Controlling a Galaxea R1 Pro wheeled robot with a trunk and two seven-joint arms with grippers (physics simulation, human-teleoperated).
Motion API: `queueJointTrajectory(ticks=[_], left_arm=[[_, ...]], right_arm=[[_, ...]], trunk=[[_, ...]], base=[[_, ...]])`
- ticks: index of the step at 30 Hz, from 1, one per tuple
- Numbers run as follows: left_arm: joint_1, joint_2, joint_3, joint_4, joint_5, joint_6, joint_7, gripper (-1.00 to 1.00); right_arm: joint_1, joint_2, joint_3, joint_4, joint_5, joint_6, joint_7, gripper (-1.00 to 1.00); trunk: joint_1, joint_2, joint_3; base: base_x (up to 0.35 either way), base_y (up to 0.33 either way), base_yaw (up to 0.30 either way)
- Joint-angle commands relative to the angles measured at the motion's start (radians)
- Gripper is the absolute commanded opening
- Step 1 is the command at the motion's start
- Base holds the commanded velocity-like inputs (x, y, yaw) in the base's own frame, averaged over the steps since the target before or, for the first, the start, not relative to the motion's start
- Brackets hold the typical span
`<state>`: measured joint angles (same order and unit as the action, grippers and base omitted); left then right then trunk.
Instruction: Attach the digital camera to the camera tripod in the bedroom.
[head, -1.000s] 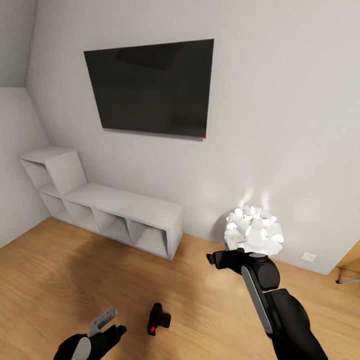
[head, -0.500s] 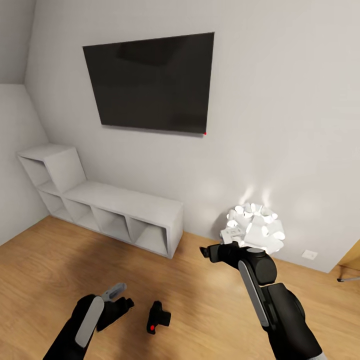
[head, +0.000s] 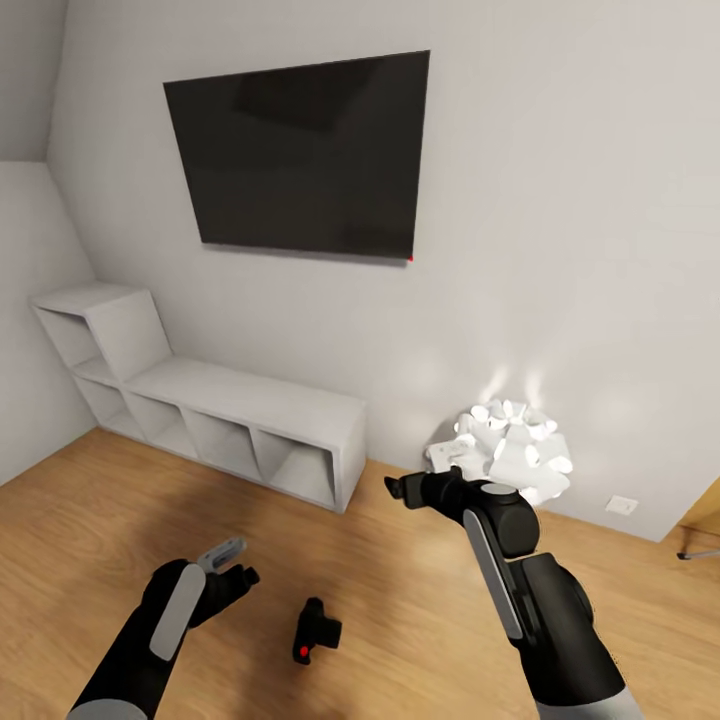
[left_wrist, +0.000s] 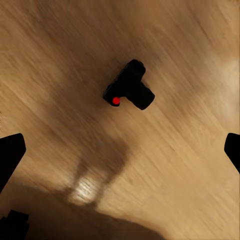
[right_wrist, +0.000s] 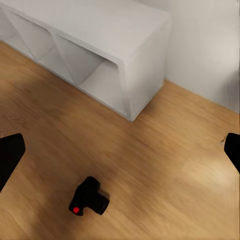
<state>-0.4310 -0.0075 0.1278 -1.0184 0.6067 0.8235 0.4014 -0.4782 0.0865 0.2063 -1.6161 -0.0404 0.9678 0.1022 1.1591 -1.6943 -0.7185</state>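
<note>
The digital camera (head: 315, 632) lies on the wood floor (head: 400, 600), at about four o'clock from the left hand (head: 232, 567), whose fingers are spread wide and empty. Likely small, rigid and light; best pinched across its boxy body, not the lens.

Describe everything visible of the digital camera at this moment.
The digital camera is a small matte-black boxy body with a stubby lens sticking out from it and a round red button. It lies alone on the light wood floor, in front of the white cube shelves, touched by nothing. The left end effector hovers apart from it, open; the right end effector is raised farther off.
</note>
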Motion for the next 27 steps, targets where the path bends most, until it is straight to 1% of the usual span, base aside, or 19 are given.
queueJointTrajectory(ticks=[1,2,3,6,10,11,15,18,22,27], left_arm=[[0.001,0.002,0.002,-0.004,0.009,0.0,0.009,1.0],[0.001,0.002,0.002,-0.004,0.009,0.0,0.009,1.0],[0.002,0.007,0.002,-0.005,0.009,-0.005,0.009,1.0],[0.002,0.014,0.003,-0.006,0.014,-0.012,0.008,1.0],[0.004,0.018,0.003,-0.006,0.019,-0.015,0.003,1.0],[0.012,0.02,0.003,-0.006,0.021,-0.016,-0.005,1.0],[0.032,0.021,0.003,-0.006,0.02,-0.017,-0.029,1.0],[0.041,0.021,0.004,-0.006,0.019,-0.017,-0.039,1.0],[0.048,0.021,0.004,-0.007,0.016,-0.018,-0.045,1.0],[0.056,0.021,0.003,-0.018,0.015,-0.02,-0.049,1.0]], right_arm=[[-0.002,0.009,0.006,-0.001,-0.002,-0.001,-0.002,1.0],[-0.002,0.009,0.006,-0.001,-0.002,-0.001,-0.002,1.0],[-0.002,0.016,0.009,-0.001,0.0,-0.005,-0.004,1.0],[-0.005,0.028,0.011,-0.001,-0.001,-0.007,-0.005,1.0],[-0.024,0.041,0.008,0.007,0.0,-0.001,-0.009,1.0],[-0.036,0.045,0.007,0.023,-0.001,0.001,-0.025,1.0],[-0.048,0.054,0.007,0.059,-0.004,0.002,-0.066,1.0],[-0.067,0.063,0.007,0.1,-0.005,0.003,-0.087,1.0],[-0.093,0.068,0.006,0.156,-0.008,0.003,-0.1,1.0],[-0.104,0.066,0.006,0.165,-0.011,0.003,-0.104,1.0]], trunk=[[0.004,-0.008,-0.004],[0.008,-0.015,-0.007],[0.012,-0.022,-0.01],[0.023,-0.043,-0.02],[0.038,-0.071,-0.032],[0.042,-0.078,-0.036],[0.058,-0.106,-0.048],[0.069,-0.127,-0.057],[0.084,-0.155,-0.07],[0.104,-0.19,-0.086]], base=[[0.0,0.0,0.0],[0.0,0.0,0.0],[0.0,0.0,0.0],[0.0,0.0,0.0],[0.0,0.0,0.0],[0.0,0.0,0.0],[0.0,0.0,0.0],[0.0,0.0,0.0],[0.0,0.0,0.0],[0.0,0.0,0.0]])
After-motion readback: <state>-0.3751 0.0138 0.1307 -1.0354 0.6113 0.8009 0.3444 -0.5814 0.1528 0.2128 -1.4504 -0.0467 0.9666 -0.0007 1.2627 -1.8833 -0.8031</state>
